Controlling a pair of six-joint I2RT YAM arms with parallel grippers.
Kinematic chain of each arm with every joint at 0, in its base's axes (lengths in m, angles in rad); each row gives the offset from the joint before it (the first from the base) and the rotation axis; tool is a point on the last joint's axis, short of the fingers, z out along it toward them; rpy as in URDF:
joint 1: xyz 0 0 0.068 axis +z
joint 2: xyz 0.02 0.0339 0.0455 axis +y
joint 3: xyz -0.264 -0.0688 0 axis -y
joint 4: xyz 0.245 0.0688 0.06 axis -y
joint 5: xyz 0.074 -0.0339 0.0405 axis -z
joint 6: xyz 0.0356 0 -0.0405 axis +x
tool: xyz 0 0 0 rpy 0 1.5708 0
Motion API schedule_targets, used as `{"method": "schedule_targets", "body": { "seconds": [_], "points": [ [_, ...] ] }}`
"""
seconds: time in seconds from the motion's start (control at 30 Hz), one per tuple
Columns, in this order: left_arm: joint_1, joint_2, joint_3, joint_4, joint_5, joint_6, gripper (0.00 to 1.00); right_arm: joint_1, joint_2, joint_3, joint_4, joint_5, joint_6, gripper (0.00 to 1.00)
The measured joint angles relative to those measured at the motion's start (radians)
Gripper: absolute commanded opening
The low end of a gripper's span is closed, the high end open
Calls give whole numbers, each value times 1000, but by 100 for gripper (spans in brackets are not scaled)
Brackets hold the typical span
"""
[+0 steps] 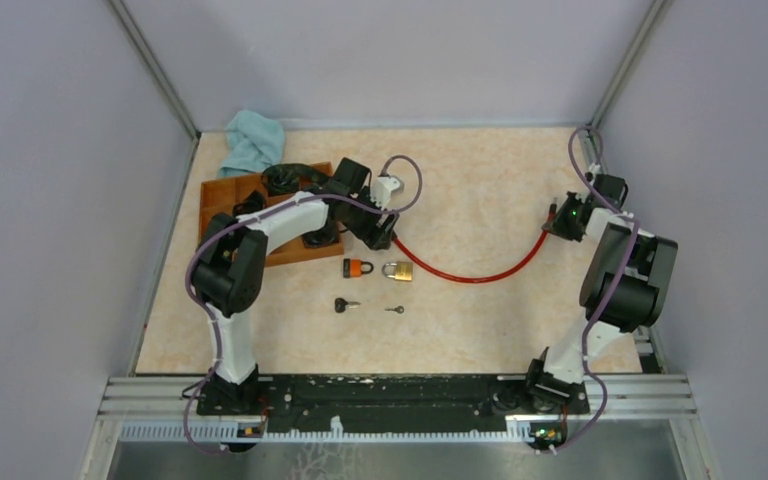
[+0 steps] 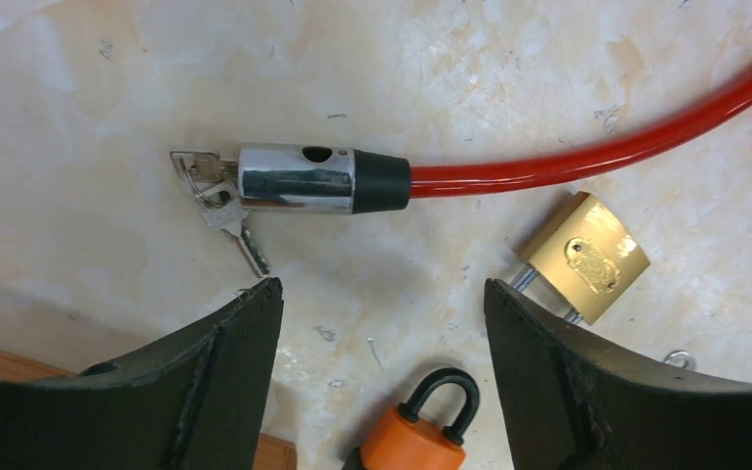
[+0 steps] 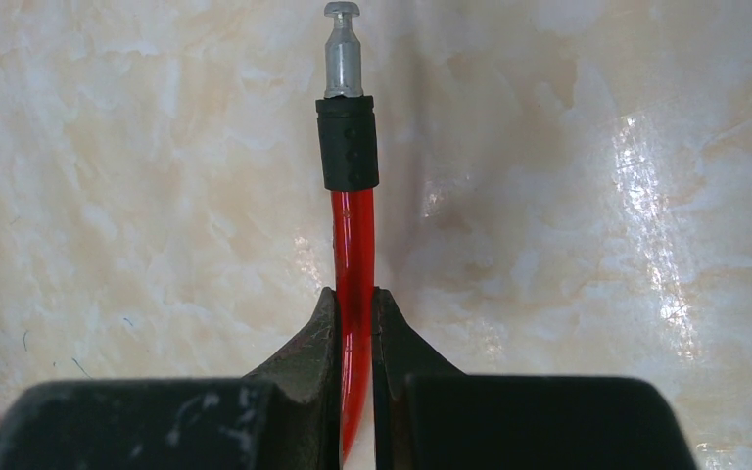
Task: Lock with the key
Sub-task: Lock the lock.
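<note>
Right gripper (image 3: 354,299) clamped on red cable (image 3: 352,235), pin (image 3: 343,49) pointing straight ahead of its fingertips; left gripper (image 2: 382,289) open, lock barrel (image 2: 299,179) with key (image 2: 217,196) lying crosswise just ahead.

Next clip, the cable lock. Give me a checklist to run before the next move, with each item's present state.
1. Right tool shut on the red cable, behind the pin: ok.
2. Pin bare, nothing in front of it: ok.
3. Lock body held steady: not ok; the left tool is open and not touching it.
4. Key bunch seated in the lock body's end: cannot tell how far in.
5. Pin brought to the lock body's side hole: not ok; the two ends lie far apart.
6. Room around the lock body: ok; the brass padlock and orange padlock lie apart from it.
</note>
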Motion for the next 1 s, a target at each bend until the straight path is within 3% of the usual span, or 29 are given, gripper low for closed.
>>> {"method": "schedule_targets", "body": {
  "seconds": [0.5, 1.0],
  "points": [
    [0, 104, 53, 74, 45, -207, 72, 10, -2, -12, 14, -3, -11, 0],
    [-42, 252, 248, 120, -25, -241, 70, 111, -14, -11, -21, -10, -92, 0]
  ]
}}
